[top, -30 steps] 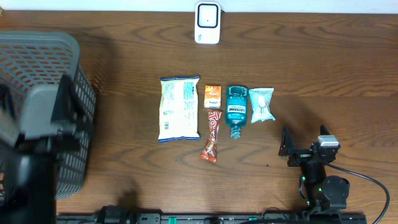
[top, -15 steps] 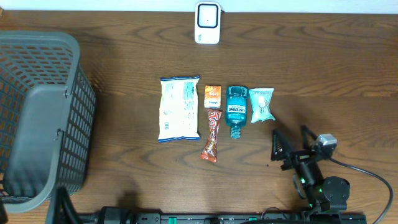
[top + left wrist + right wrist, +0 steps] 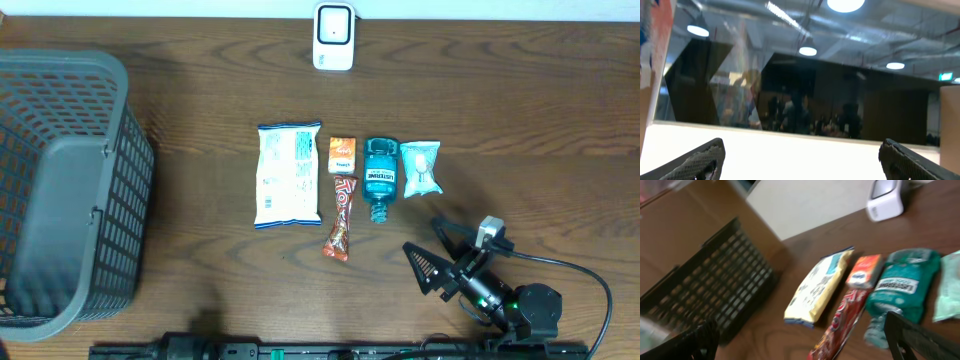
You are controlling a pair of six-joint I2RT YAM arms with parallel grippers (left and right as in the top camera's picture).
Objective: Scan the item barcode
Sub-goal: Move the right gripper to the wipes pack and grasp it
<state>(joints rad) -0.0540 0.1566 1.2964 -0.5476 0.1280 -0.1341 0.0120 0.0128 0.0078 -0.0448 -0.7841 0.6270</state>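
Teal plastic mouthwash bottle [image 3: 380, 176] lies between a small orange packet [image 3: 342, 153] and a pale green pouch [image 3: 421, 167], apart from the white boxy scanner [image 3: 333, 36] — left gripper [image 3: 802, 157] and right gripper [image 3: 424, 250] both gape wide, empty.

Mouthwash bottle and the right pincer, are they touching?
Apart. The overhead view shows a clear gap between the right pincer and the mouthwash bottle.

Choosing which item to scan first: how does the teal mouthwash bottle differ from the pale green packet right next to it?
The mouthwash bottle is deep teal; the packet is pale mint. The bottle is longer than the packet, its narrow end reaching lower in the overhead view. The bottle tapers at one end; the packet is a flat pouch. Both lie side by side on the table.
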